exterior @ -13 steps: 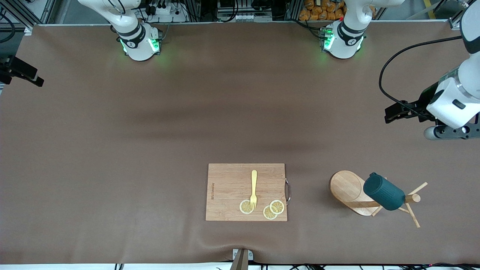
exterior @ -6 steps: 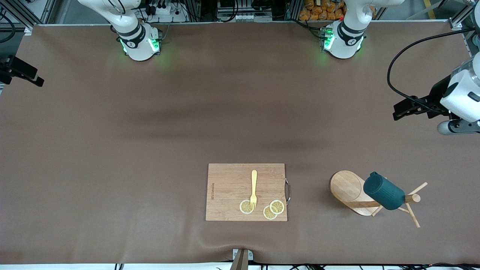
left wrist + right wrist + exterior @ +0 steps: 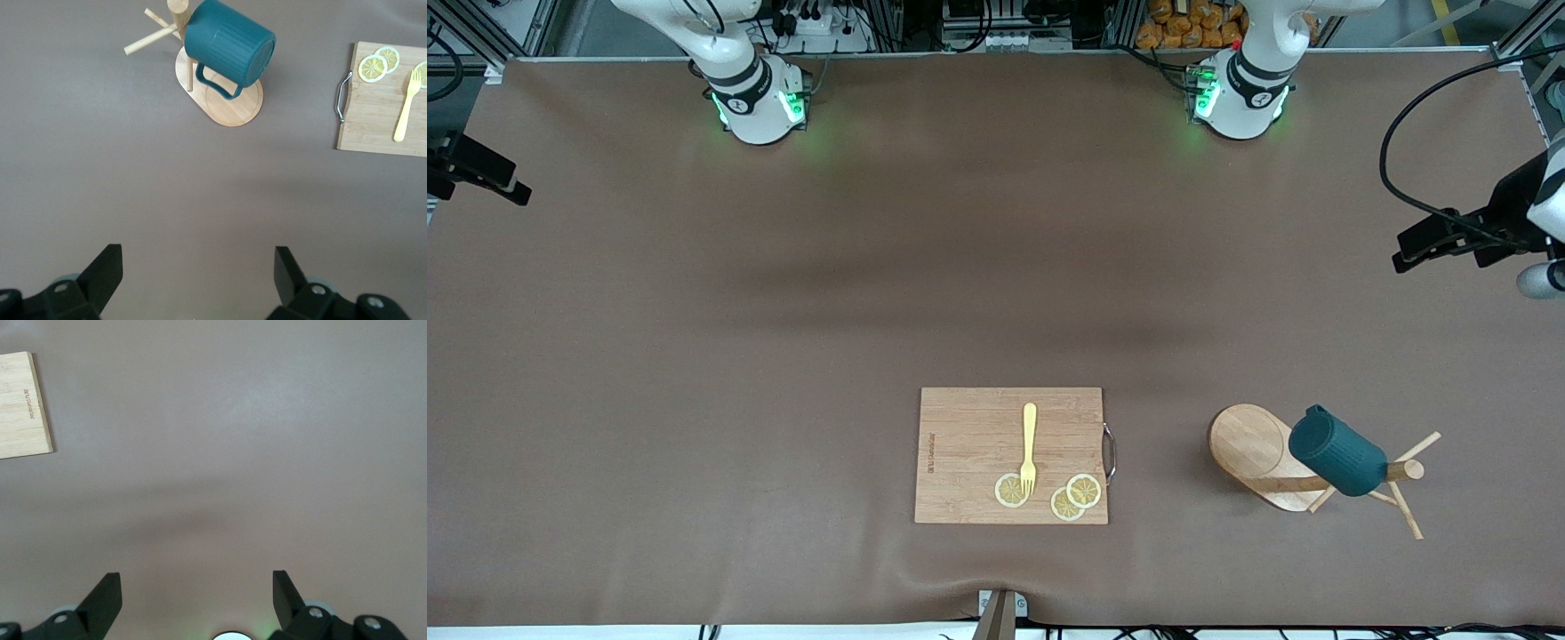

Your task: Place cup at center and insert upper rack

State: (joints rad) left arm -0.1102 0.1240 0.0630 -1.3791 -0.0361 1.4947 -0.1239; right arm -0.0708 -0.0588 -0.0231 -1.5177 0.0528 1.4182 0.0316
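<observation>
The cup (image 3: 1337, 461) hangs tilted on the upper rack (image 3: 1258, 453), which stands on the bench (image 3: 783, 356) toward the left arm's end. Beside the rack lies a cutting board (image 3: 969, 444) with a yellow fork (image 3: 1029, 449) and lemon slices (image 3: 1074, 496). The left pincer (image 3: 198, 280) hovers over bare bench, spread wide, holding nothing. The right pincer (image 3: 197, 597) waits wide open and empty.

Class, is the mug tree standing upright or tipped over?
Upright: the mug tree rests flat on its oval base, with the cup hanging on it.
</observation>
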